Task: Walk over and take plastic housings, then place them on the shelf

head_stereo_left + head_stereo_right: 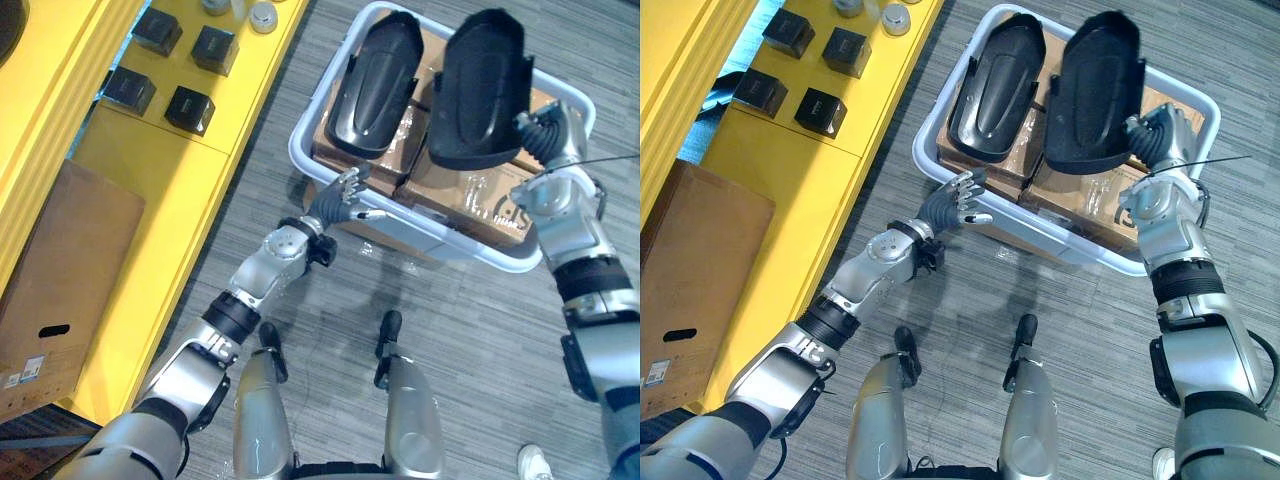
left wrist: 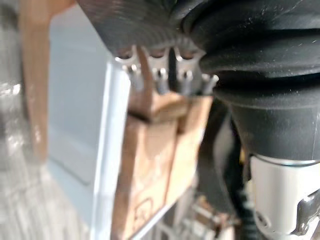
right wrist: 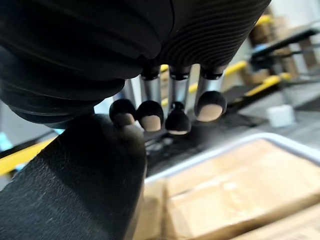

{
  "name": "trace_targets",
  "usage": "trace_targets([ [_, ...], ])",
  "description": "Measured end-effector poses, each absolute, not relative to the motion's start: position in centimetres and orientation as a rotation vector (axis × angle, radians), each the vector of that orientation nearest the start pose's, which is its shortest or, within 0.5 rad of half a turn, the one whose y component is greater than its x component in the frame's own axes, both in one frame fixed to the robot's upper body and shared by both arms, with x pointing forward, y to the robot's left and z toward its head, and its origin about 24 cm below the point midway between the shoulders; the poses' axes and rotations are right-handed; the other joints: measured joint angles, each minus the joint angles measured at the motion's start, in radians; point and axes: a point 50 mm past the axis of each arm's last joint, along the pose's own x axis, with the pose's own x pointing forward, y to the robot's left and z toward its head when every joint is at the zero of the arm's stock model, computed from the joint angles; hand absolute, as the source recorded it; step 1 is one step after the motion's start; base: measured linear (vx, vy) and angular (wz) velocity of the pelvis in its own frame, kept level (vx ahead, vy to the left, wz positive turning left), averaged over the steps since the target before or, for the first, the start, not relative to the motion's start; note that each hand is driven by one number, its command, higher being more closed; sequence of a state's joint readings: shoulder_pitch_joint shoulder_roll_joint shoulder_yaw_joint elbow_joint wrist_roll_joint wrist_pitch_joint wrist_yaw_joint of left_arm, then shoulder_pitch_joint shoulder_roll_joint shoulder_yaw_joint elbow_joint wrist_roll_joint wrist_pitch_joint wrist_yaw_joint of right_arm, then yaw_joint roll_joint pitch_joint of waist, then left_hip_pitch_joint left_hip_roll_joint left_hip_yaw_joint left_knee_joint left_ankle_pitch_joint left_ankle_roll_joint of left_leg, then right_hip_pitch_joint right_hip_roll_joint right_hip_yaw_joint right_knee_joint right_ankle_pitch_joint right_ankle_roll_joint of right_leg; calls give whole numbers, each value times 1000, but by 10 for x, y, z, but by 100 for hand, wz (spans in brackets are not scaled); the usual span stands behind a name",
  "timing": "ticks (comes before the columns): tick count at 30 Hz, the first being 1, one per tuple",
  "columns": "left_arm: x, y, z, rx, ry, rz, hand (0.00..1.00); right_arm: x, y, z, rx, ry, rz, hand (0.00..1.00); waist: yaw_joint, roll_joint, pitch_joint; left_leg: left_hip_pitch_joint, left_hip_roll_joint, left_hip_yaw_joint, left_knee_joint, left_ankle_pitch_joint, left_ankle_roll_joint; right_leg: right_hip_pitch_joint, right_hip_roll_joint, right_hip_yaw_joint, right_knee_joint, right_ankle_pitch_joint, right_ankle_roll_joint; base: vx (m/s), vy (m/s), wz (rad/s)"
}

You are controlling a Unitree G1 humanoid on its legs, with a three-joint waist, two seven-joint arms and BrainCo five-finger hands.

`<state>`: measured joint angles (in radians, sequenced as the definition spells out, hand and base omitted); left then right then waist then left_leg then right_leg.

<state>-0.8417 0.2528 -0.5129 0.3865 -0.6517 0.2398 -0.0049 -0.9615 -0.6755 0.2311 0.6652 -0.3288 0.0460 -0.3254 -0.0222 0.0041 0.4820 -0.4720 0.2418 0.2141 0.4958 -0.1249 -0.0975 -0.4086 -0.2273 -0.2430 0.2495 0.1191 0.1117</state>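
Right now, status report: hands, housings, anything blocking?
Right hand gripping one black plastic housing over the pale plastic tub. Left hand open at its near rim. Second black housing rests inside. Nothing blocking.

The grey floor (image 1: pixel 480 330) bears a white bin (image 1: pixel 440 245) just beside the fingers (image 1: pixel 347 183) of the left hand (image 1: pixel 335 205); left of them, a yellow shelf (image 1: pixel 150 190) carries black boxes (image 1: pixel 190 108).

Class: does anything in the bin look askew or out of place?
Yes: the right housing stands tilted above the boxes, gripped by the right hand; the left housing lies in the bin.
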Motion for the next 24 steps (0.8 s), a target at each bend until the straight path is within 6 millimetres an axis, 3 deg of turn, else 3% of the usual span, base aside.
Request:
trace_targets([
  [5,355,22,136,-140,198,-670,0,380,-219,279,-1037,-584,-391,100,-1,0,0,0,5,11,0,4,-5,-33,-4,16,56,-25,-2,-11,-4,-3],
  [10,352,7,122,-254,309,-675,0,379,-208,279,-1055,-624,-348,100,-9,0,0,2,10,13,0,5,-7,-39,-1,22,65,-27,-2,0,0,0],
  [14,355,12,109,-257,353,-613,0,380,-205,276,-1086,-623,-342,100,-24,0,0,1,10,16,0,6,-8,-44,1,27,66,-27,-2,4,8,-4],
  [24,360,14,113,-357,307,-538,0,379,-205,273,-1111,-667,-360,100,-32,0,0,28,10,44,-17,7,-10,-46,3,53,68,-28,-2,6,8,-6],
])
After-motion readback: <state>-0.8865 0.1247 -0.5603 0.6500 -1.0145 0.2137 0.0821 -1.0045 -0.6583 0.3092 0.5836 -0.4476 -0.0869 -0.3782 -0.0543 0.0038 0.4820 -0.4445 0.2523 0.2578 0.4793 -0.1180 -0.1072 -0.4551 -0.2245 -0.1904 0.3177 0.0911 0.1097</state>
